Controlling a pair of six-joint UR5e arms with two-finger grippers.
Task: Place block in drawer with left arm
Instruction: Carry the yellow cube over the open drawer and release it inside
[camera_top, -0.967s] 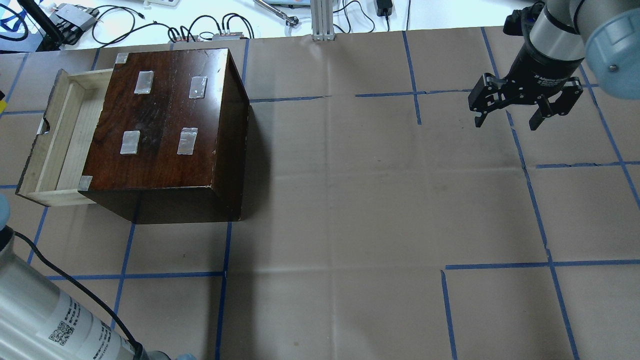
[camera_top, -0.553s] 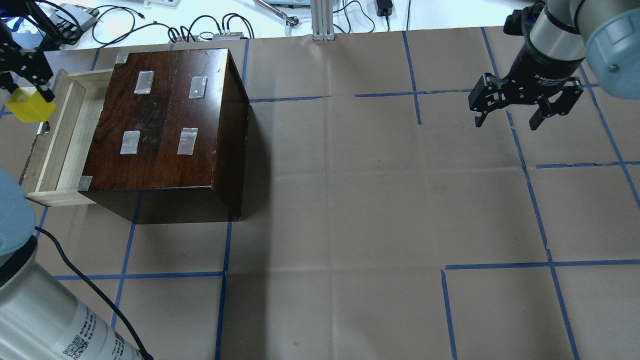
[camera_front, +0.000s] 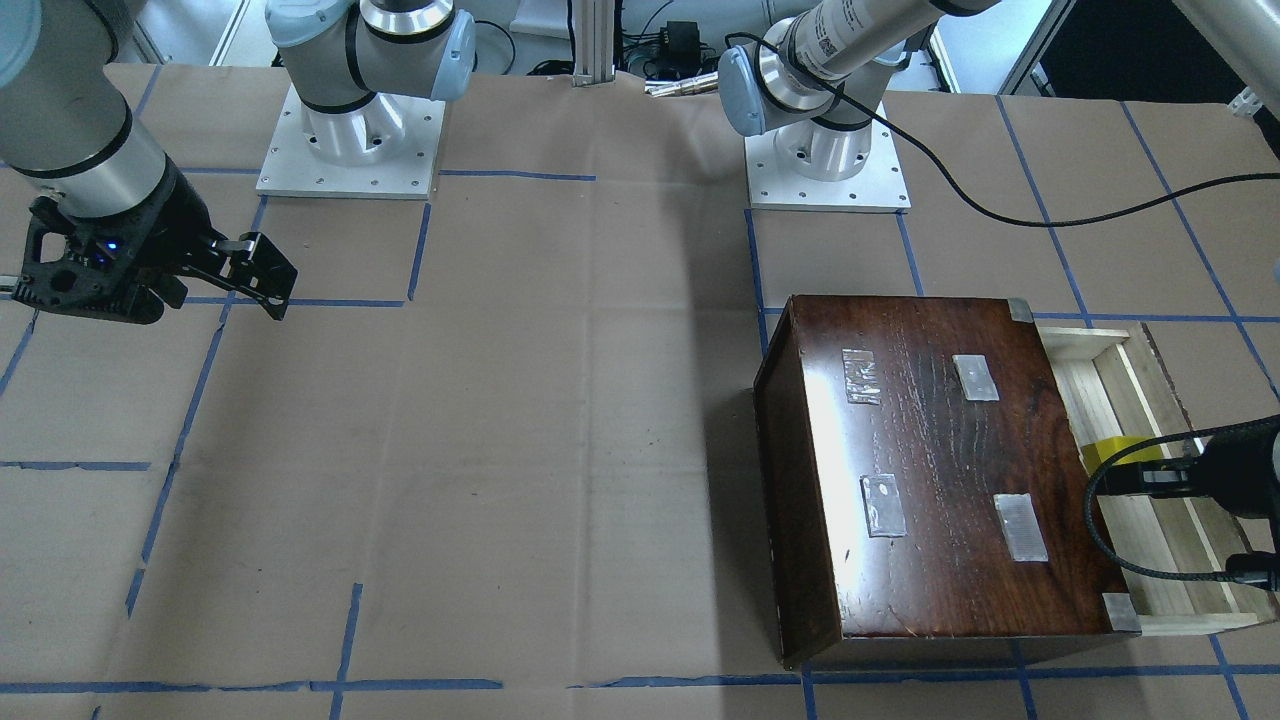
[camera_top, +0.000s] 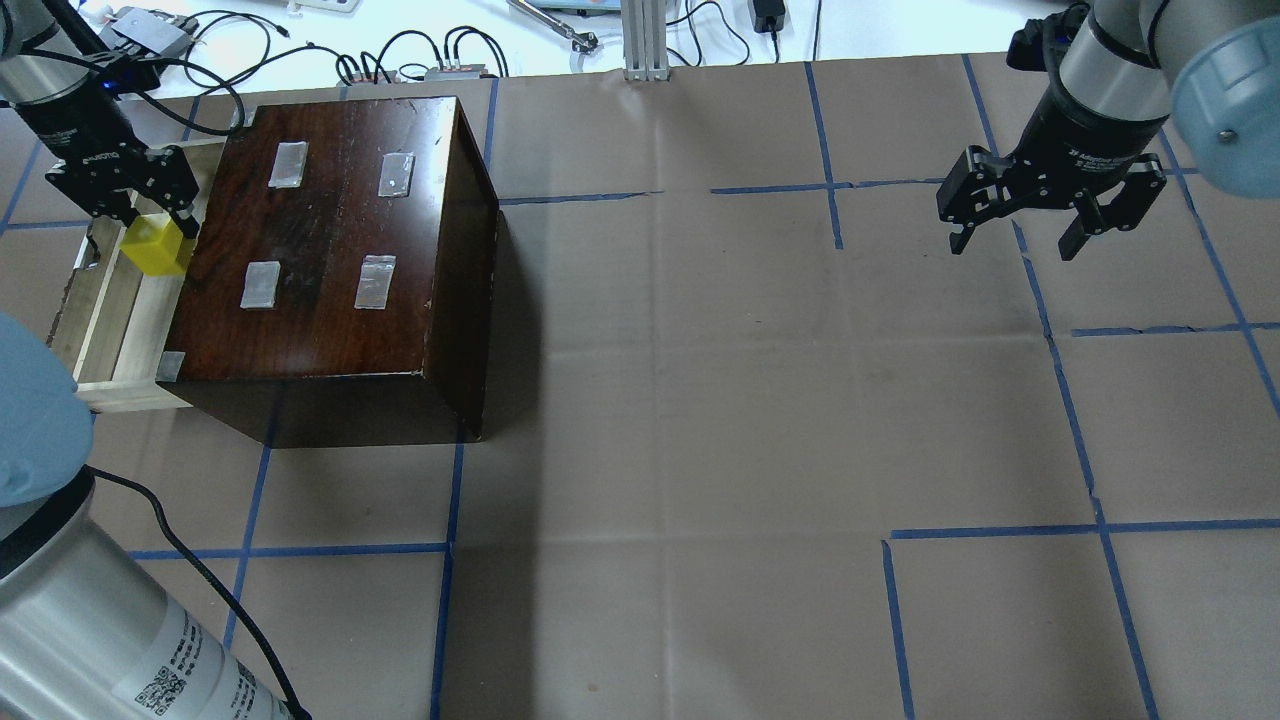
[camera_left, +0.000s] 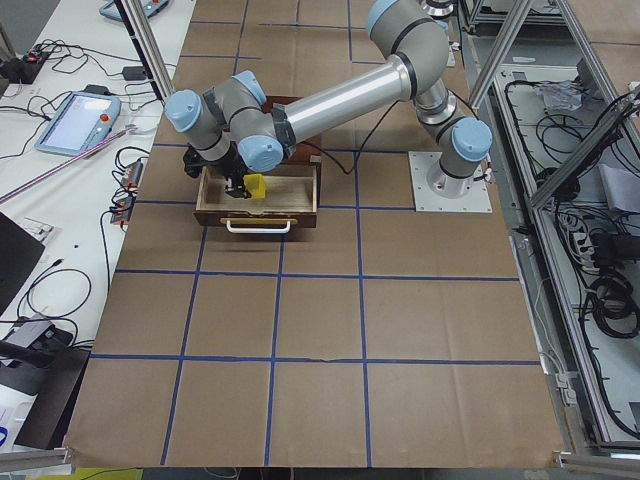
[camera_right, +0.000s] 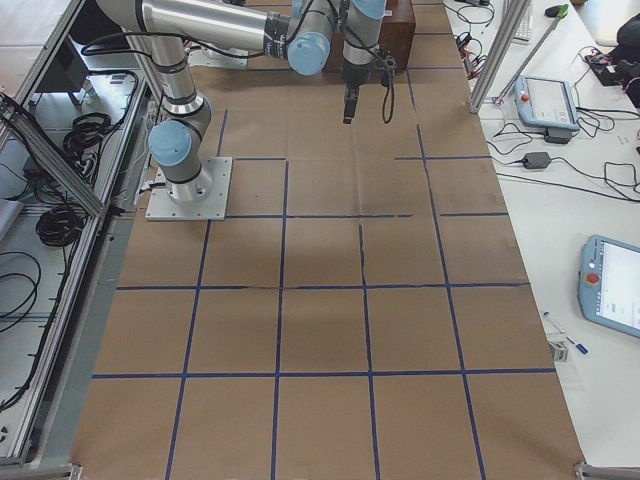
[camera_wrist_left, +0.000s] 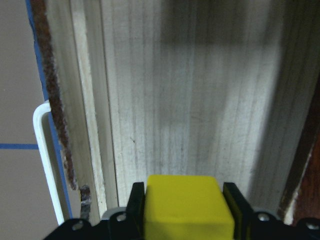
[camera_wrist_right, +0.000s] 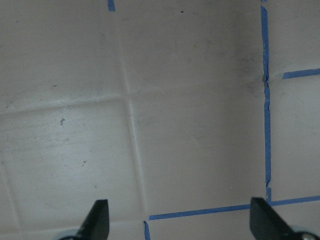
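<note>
The small yellow block (camera_top: 157, 246) is clamped between the fingers of my left gripper (camera_top: 160, 232), which hangs over the pulled-out pale wood drawer (camera_top: 103, 310) of the dark brown cabinet (camera_top: 335, 240). In the left wrist view the block (camera_wrist_left: 186, 204) sits between the black fingers (camera_wrist_left: 136, 200) above the drawer floor (camera_wrist_left: 190, 100), with the white handle (camera_wrist_left: 46, 160) at the left. The block also shows in the front-facing view (camera_front: 1105, 449) and the exterior left view (camera_left: 255, 186). My right gripper (camera_top: 1018, 243) is open and empty above the table at the far right.
The cabinet top carries several clear tape patches (camera_top: 373, 282). Brown paper with blue tape lines (camera_top: 760, 188) covers the table. Cables and boxes (camera_top: 430, 62) lie along the far edge. The left arm's black cable (camera_front: 1100, 215) trails across the table.
My left gripper, with the yellow block in it, has come in from the far left and moved right, over the open drawer. The right arm has not moved.
</note>
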